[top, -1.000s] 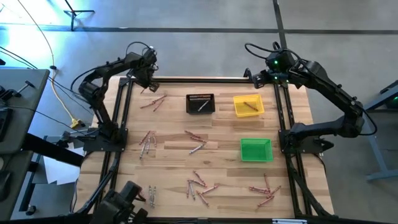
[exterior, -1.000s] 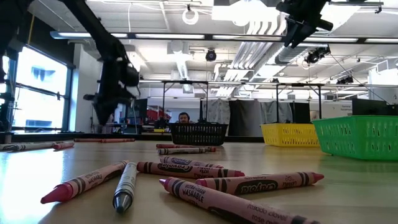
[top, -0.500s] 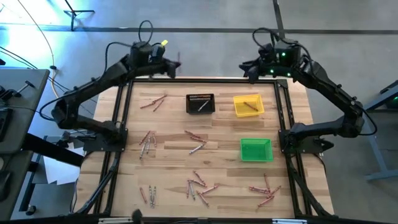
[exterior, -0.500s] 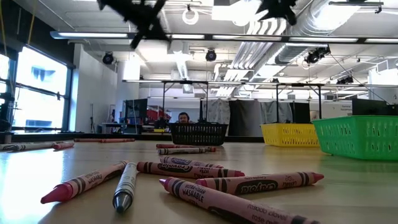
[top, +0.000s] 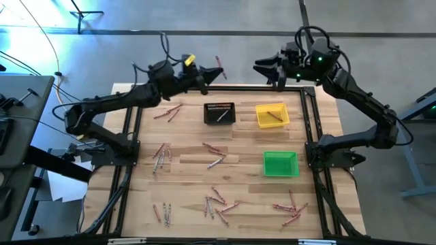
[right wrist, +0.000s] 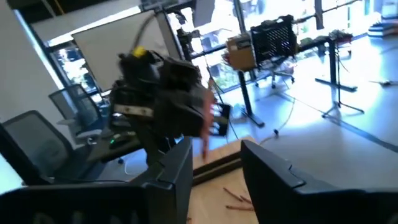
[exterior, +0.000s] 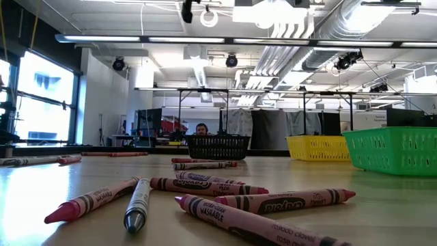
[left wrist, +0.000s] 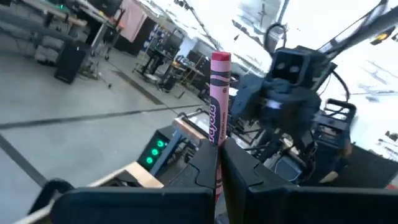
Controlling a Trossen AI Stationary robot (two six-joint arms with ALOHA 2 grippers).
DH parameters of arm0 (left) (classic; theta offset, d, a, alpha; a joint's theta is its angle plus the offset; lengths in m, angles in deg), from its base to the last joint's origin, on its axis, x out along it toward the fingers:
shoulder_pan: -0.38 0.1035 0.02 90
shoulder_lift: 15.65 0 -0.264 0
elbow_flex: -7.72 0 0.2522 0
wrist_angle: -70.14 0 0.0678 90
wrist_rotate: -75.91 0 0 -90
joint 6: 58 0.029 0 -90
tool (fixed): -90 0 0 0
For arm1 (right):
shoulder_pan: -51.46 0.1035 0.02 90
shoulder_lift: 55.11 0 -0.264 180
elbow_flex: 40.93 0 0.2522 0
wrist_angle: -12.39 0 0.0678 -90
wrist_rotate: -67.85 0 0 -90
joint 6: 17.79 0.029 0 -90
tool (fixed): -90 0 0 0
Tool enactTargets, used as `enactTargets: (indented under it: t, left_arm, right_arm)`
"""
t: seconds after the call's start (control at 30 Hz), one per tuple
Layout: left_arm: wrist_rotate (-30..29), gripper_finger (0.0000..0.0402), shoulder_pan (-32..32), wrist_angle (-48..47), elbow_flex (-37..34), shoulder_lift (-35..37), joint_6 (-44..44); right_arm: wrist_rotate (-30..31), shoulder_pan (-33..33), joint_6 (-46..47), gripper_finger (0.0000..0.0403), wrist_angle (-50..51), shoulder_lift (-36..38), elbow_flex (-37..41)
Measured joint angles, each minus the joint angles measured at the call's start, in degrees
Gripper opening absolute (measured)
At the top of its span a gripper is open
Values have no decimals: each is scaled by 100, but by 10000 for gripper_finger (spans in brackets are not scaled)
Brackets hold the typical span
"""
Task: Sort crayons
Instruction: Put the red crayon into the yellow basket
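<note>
A: Swinging in from the left, the left claw (top: 212, 71) is now up over the far edge of the bench (top: 184, 197), clamped on one reddish-pink crayon (top: 219, 68); a second ago it was low by the far-left pile.

B: Right side?

A: The right claw (top: 267, 68) has turned to face it, fingers (right wrist: 177, 171) spread wider than before, nothing in them. Looks like a handover coming.

B: Rest of the crayons?

A: Loose crayons (top: 218, 203) scattered on the bench, one in the black bin (top: 219, 113), one in the yellow bin (top: 272, 115); the green bin (top: 280, 164) looks empty.
</note>
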Motion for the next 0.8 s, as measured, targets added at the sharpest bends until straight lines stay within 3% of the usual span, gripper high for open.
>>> enactTargets:
  t: [0.27, 0.5, 0.8]
  left_arm:
    - [393, 0, -24, -572, 1076, -802, 175]
    - [733, 0, -79, -1611, 2151, -1442, 482]
    - [1105, 0, -79, -1621, 2767, -1883, 527]
  right_arm:
    - [291, 61, 483, 172, -139, -143, 0]
    - [365, 54, 585, 169, -205, -219, 2]
    - [367, 54, 710, 167, -240, -223, 2]
